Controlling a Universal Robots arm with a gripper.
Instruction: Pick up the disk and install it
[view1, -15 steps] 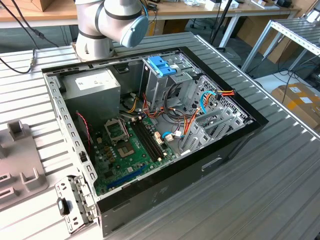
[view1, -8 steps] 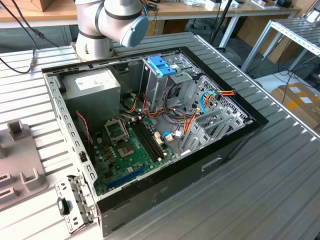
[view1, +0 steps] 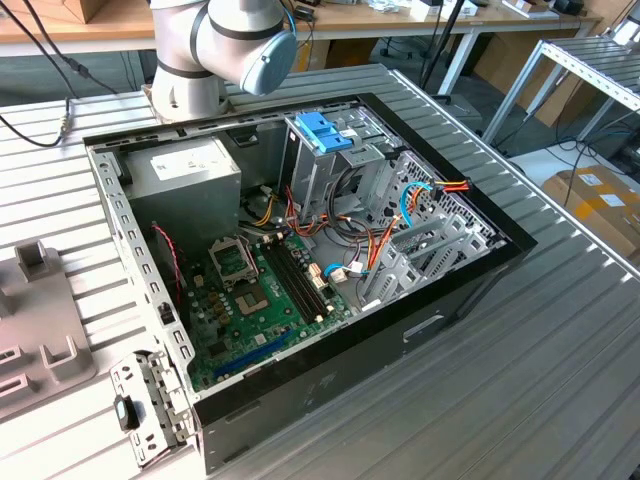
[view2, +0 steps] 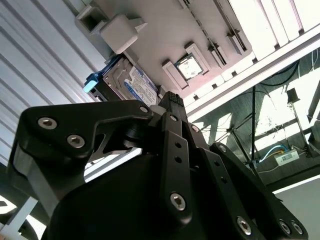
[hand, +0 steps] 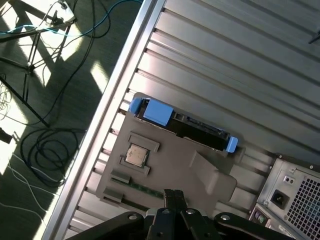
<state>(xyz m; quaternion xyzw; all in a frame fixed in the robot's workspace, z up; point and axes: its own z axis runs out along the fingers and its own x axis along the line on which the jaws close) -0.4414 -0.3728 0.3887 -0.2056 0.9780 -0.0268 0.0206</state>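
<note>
The disk (hand: 192, 129) lies on edge along one side of a grey fixture tray (hand: 200, 170). It is a dark flat drive in blue rails, with a blue tab at one end. In the second wrist view the disk (view2: 134, 82) shows its labelled face, and its light blue tab points at the ribbed table. My gripper (hand: 173, 193) hangs above the tray with its fingertips pressed together, holding nothing. It is clear of the disk, which sits beyond the tips (view2: 172, 98). The open computer case (view1: 300, 250) stands mid-table.
A processor chip (hand: 135, 155) and a memory stick (hand: 145, 189) rest in slots of the tray (view1: 40, 320). A metal drive cage with a blue handle (view1: 325, 130) stands inside the case. The table edge (hand: 117, 90) and floor cables (hand: 45, 150) lie beside the tray. The case's rear panel (hand: 295, 190) is close by.
</note>
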